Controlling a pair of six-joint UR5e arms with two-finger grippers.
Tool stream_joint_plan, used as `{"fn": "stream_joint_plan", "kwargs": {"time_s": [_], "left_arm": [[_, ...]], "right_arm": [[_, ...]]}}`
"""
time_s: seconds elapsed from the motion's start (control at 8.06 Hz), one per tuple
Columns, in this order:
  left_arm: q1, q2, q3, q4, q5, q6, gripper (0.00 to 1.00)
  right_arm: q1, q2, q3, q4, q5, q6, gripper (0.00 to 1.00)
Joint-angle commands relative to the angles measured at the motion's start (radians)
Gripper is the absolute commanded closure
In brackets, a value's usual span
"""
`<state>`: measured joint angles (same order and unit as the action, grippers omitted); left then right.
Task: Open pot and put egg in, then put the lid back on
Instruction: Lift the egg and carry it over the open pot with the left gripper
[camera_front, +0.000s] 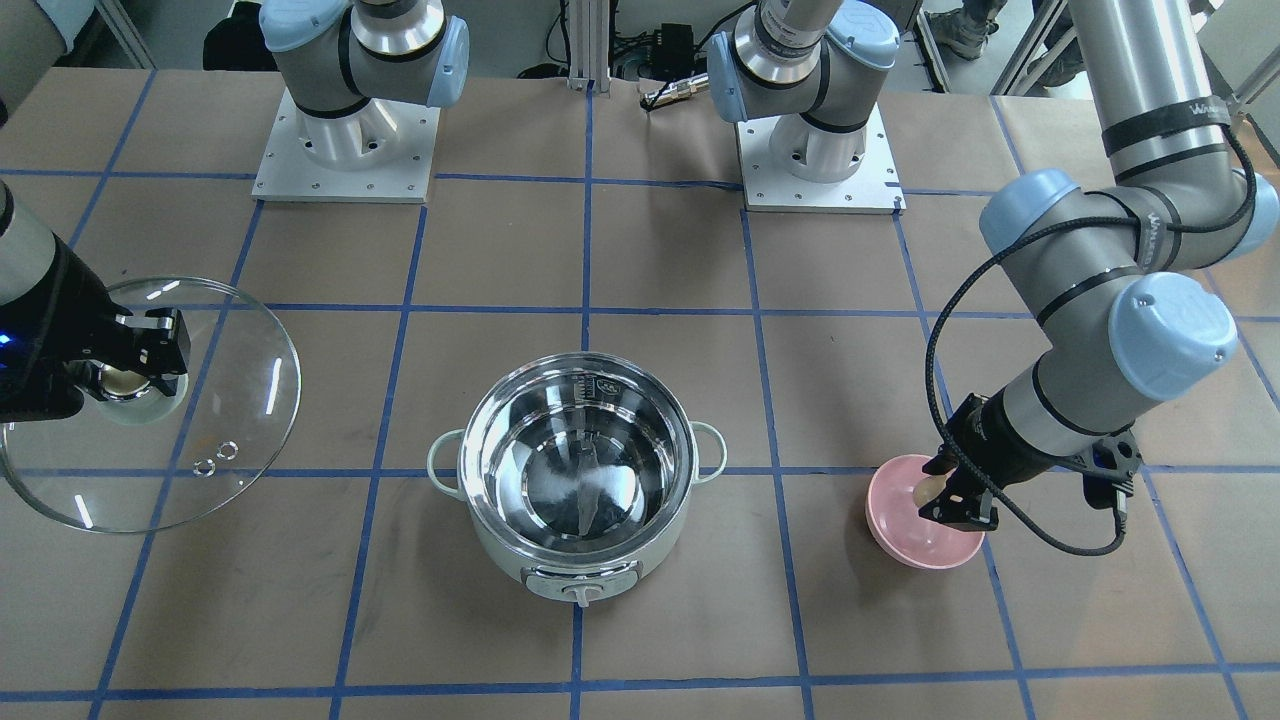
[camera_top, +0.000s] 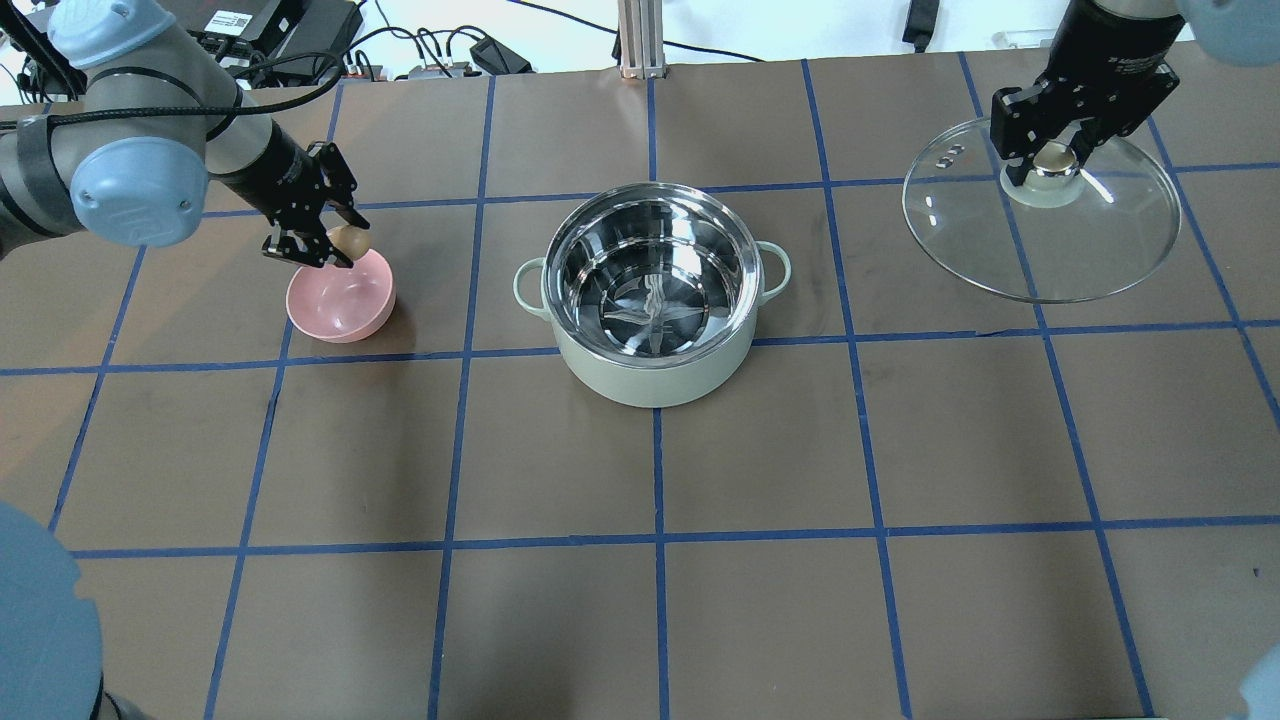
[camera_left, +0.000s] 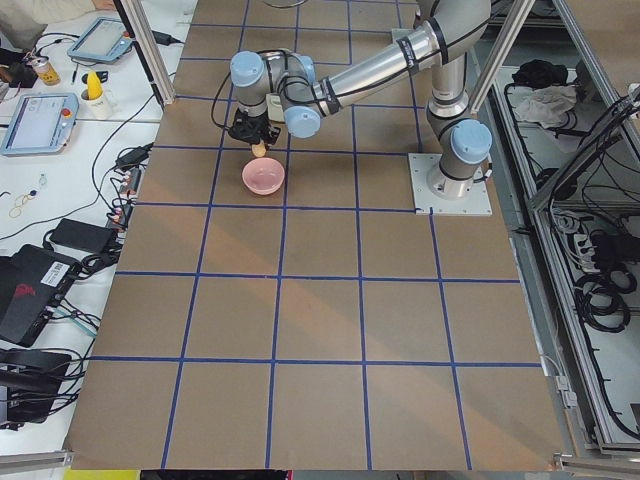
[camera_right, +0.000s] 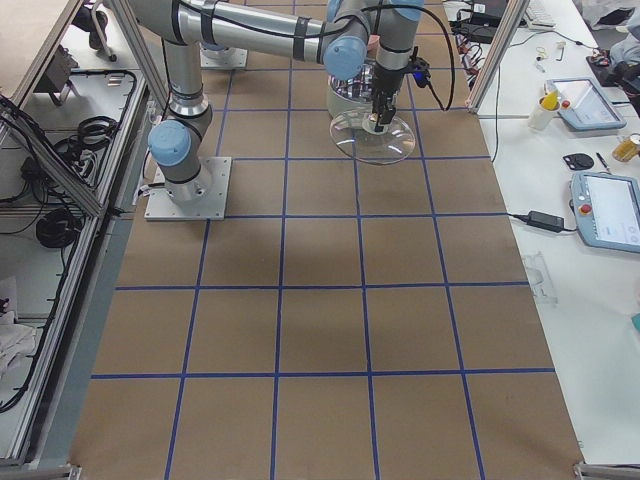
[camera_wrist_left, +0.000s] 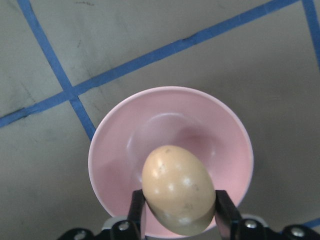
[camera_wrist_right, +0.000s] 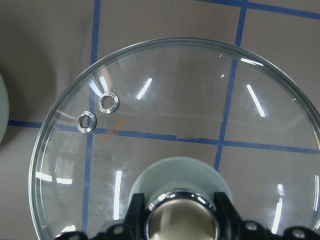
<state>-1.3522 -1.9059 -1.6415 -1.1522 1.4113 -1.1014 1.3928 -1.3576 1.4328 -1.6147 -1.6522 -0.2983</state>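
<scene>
The pot (camera_top: 650, 375) stands open at the table's middle, its steel inside bare; it also shows in the front view (camera_front: 500, 545). My left gripper (camera_top: 335, 245) is shut on the tan egg (camera_wrist_left: 177, 190) and holds it just above the pink bowl (camera_top: 340, 300). The egg also shows in the overhead view (camera_top: 350, 240). My right gripper (camera_top: 1050, 160) is shut on the knob (camera_wrist_right: 182, 220) of the glass lid (camera_top: 1040, 240). It holds the lid well off to the pot's right, and the lid also shows in the front view (camera_front: 200, 420).
The pink bowl (camera_front: 920, 545) sits on the table left of the pot. Blue tape lines grid the brown table (camera_top: 650, 600). The arm bases (camera_front: 345, 140) stand at the robot's side of the table.
</scene>
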Motion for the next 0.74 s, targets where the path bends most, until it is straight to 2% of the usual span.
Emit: {"fn": "stream_joint_plan", "kwargs": {"time_s": [0.0, 0.5, 0.62], "left_arm": [[-0.105, 0.039, 0.003, -0.012, -0.15, -0.212, 0.71], [-0.252, 0.039, 0.011, 0.023, -0.365, -0.513, 0.75], [-0.274, 0.031, 0.014, 0.051, -0.464, -0.575, 0.75]], "right_arm": [[0.0, -0.001, 0.001, -0.001, 0.0, -0.001, 0.98], [0.0, 0.0, 0.001, 0.001, 0.0, 0.005, 0.98], [0.0, -0.001, 0.001, 0.002, 0.002, 0.007, 0.98]]}}
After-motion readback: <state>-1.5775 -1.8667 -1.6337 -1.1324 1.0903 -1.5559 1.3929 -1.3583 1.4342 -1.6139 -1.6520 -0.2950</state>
